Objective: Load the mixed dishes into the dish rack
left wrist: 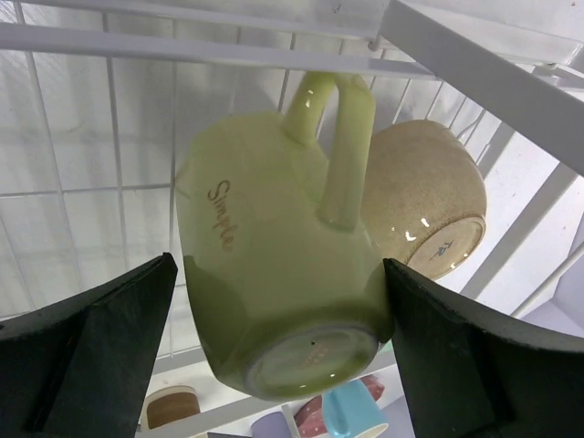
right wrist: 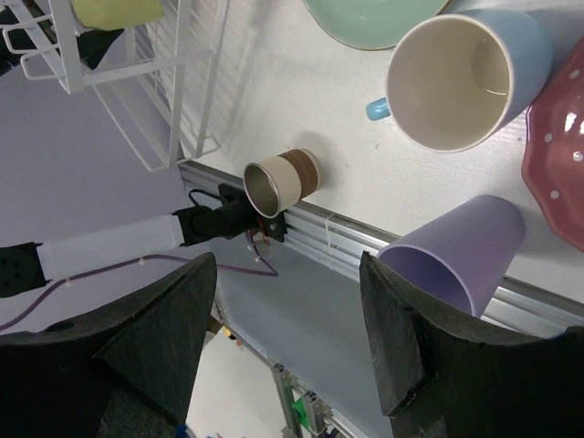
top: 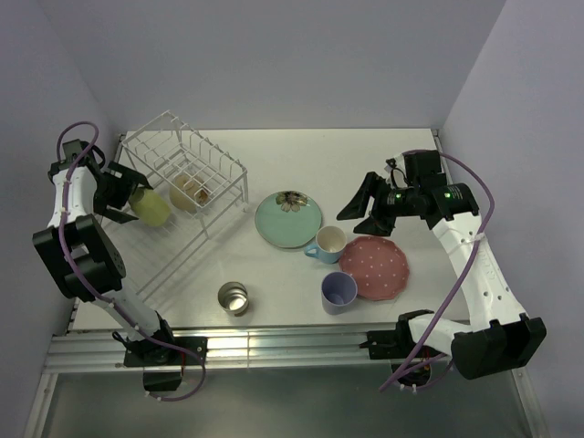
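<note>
The yellow mug point(left wrist: 274, 255) lies in the white dish rack point(top: 182, 146) under its raised tier, base toward my left gripper point(left wrist: 278, 301). That gripper is open around the base: the right finger touches it, the left shows a thin gap. The cream bowl point(top: 189, 193) sits beside the mug point(top: 151, 208). On the table are the mint-green plate point(top: 287, 219), light blue mug point(top: 327, 244), pink dotted plate point(top: 374, 266), lavender cup point(top: 338, 292) and metal cup point(top: 234, 297). My right gripper point(top: 360, 212) hovers open and empty above the blue mug point(right wrist: 465, 78).
The rack's lower tray reaches toward the table's front left. The metal rail point(top: 292, 342) runs along the near edge. Walls close the table on the left, back and right. The lavender cup point(right wrist: 456, 251) and pink plate point(right wrist: 557, 155) stand close together.
</note>
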Motion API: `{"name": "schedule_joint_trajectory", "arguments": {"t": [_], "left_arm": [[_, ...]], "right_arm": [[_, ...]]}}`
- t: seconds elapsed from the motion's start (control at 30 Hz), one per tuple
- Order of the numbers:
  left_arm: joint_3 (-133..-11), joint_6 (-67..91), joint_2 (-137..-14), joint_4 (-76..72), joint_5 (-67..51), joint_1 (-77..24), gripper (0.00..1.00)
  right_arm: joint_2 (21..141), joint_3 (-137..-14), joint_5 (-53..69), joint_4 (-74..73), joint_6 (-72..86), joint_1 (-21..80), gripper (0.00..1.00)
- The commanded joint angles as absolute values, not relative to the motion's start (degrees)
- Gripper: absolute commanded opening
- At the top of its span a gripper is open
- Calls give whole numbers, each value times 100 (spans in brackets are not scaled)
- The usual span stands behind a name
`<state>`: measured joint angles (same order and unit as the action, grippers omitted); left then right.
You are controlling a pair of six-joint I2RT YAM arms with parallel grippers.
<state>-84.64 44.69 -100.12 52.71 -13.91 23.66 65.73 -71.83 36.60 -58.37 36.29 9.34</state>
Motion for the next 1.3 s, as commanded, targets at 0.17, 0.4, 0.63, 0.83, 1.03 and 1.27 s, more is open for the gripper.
{"name": "schedule_joint_trajectory", "arguments": {"t": [0.17,0.4,0.63,0.83,1.03,1.27], "left_arm": [[-8666,4500,-9905,5256,-1398,2399,99],[-8649,4517,-9730,5282,-1459,2452,99],[-8517,4596,-9659,5037,-1819,2593,99],[-8244,4746,-9554,4825,-2118,2759,99],[-8262,4676,-9457,4965,-2066,2944,99],[-8174,4737,-9272,4922,-2118,3129,99]], "right_arm": [[6346,-7084,3595,-5757,3516,896,72],[6354,-7137,3630,-5766,3481,896,72],[6328,-7040,3621,-5757,3419,896,72],[6328,-7093,3595,-5801,3384,896,72],[6337,-7102,3612,-5783,3392,896,72],[6354,-7093,3665,-5730,3375,896,72]]}}
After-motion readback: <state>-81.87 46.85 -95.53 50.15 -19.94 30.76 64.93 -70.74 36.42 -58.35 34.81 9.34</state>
